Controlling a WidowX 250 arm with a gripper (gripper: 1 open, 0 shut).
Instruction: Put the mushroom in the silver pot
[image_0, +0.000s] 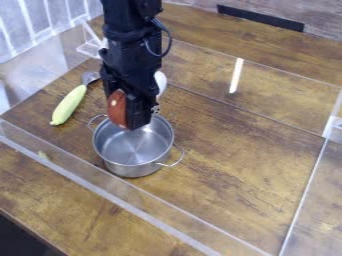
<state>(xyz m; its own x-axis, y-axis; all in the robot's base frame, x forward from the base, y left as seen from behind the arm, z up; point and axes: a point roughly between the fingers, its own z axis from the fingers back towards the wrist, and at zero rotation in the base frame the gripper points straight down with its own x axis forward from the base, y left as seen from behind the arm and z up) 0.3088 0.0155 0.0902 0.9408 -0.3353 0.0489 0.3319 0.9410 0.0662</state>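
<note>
My gripper (123, 112) points straight down over the far left part of the silver pot (134, 145), shut on the mushroom (120, 107). The mushroom's reddish-brown cap shows between the black fingers, hanging at about rim height just above the pot's inside. The pot is small, round and shiny, with a loop handle at its near right and another at its far left, and nothing lies in the part of its bottom that I can see.
A scoop with a yellow-green handle and a grey metal head lies left of the pot. Clear acrylic walls (235, 80) ring the wooden table. A white stand (95, 42) sits at the back left.
</note>
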